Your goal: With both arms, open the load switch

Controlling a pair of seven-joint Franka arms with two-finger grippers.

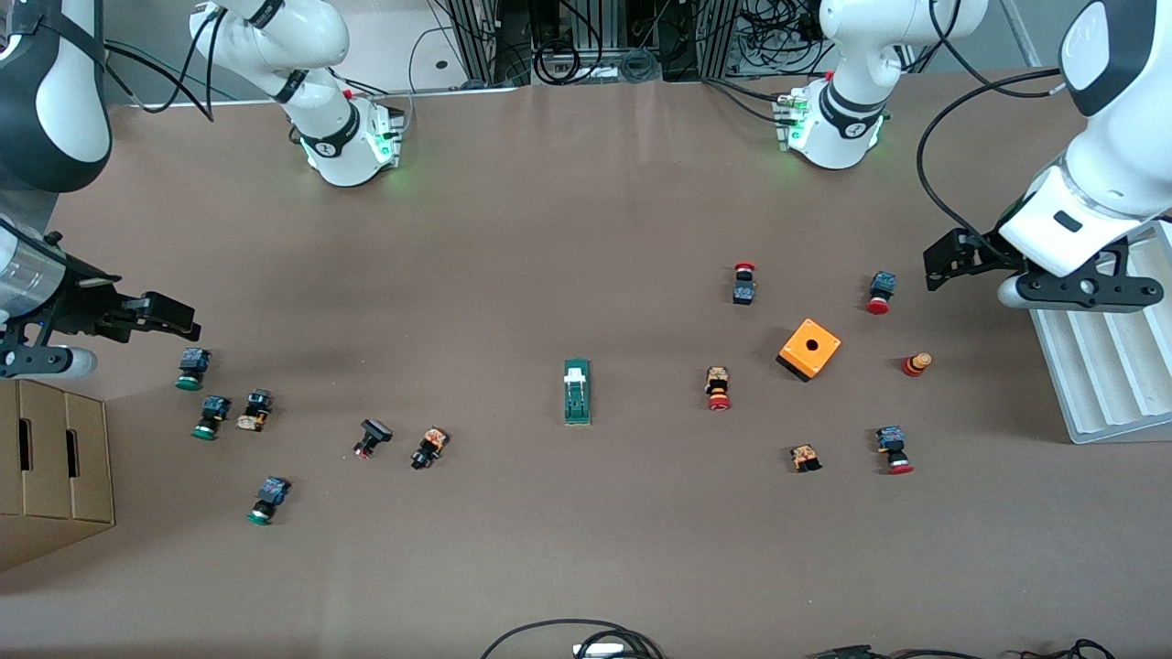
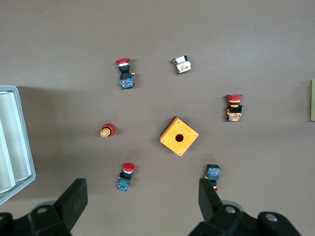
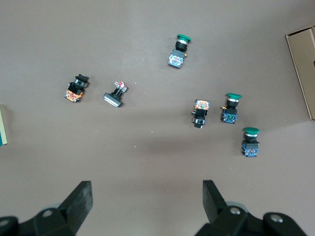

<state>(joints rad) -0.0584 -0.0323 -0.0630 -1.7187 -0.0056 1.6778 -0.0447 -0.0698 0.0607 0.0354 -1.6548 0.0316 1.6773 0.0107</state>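
The load switch (image 1: 577,392) is a narrow green block with a white sliding piece at the end nearer the robots' bases, and it lies flat at the middle of the table. Only its edge shows in the left wrist view (image 2: 313,101) and in the right wrist view (image 3: 2,125). My left gripper (image 1: 943,261) hangs open and empty above the table's left-arm end, over bare table near a red push-button (image 2: 125,176). My right gripper (image 1: 179,318) hangs open and empty above the right-arm end, near the green push-buttons (image 1: 192,368). Both (image 2: 142,196) (image 3: 147,199) are well away from the switch.
An orange square box with a hole (image 1: 809,349) and several red-capped push-buttons (image 1: 718,388) lie toward the left arm's end. Green-capped and black push-buttons (image 1: 428,448) lie toward the right arm's end. A cardboard box (image 1: 50,467) and a white ribbed tray (image 1: 1108,357) stand at the table's two ends.
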